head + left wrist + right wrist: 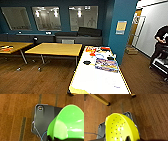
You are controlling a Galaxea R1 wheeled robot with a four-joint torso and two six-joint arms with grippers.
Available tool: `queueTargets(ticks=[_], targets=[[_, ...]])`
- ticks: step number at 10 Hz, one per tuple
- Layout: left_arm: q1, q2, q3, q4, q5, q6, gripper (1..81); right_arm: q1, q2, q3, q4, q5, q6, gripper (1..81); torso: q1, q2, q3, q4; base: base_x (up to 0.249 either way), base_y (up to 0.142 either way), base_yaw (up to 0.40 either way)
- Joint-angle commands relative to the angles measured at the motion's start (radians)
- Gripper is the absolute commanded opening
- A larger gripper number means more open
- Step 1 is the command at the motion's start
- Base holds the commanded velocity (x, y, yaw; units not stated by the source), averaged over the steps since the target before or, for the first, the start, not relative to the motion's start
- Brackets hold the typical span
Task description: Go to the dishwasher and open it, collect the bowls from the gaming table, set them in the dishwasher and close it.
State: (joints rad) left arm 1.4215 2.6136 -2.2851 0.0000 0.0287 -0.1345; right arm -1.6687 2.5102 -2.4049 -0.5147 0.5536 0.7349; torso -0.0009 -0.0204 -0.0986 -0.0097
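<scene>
The bright green bowl (67,122) looms large in the left wrist view, tilted above the brown floor, with my left gripper (51,138) shut on its rim. In the right wrist view the yellow-green bowl (120,127), dotted with small holes, hangs over the floor with my right gripper (127,139) shut on its edge. The gaming table (100,80), long with a white top, runs straight ahead in the head view and carries colourful game boards (106,64) at its far half. The dishwasher is out of view.
Two flat black discs (86,62) lie on the white top. Yellow wooden tables (56,48) stand to the left on wood floor. A blue pillar (120,30) rises right of the table's far end. A person (161,42) stands at the far right by a cart.
</scene>
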Motion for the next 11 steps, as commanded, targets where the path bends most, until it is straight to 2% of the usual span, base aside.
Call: queueTargets(ticks=[1,8,10,11], targets=[[-0.046,-0.026,0.003,0.011,0.054,0.003,1.0,0.023,-0.045,-0.019,-0.013,-0.023,0.004,1.0,0.001,0.0,0.0,0.0,-0.104,0.0,0.0],[-0.009,0.02,-0.114,0.018,0.053,0.003,1.0,0.02,-0.026,-0.045,-0.027,-0.024,0.003,1.0,0.001,0.0,0.0,0.0,-0.122,0.0,0.0],[-0.008,0.028,-0.122,0.018,0.053,0.003,1.0,0.025,0.015,-0.103,-0.028,-0.044,0.001,1.0,0.001,0.0,0.0,0.0,-0.134,0.0,0.0],[-0.005,0.034,-0.122,0.02,0.053,0.003,1.0,0.034,0.076,-0.174,-0.045,-0.07,0.003,1.0,0.001,0.0,0.0,0.0,-0.134,0.0,0.0]])
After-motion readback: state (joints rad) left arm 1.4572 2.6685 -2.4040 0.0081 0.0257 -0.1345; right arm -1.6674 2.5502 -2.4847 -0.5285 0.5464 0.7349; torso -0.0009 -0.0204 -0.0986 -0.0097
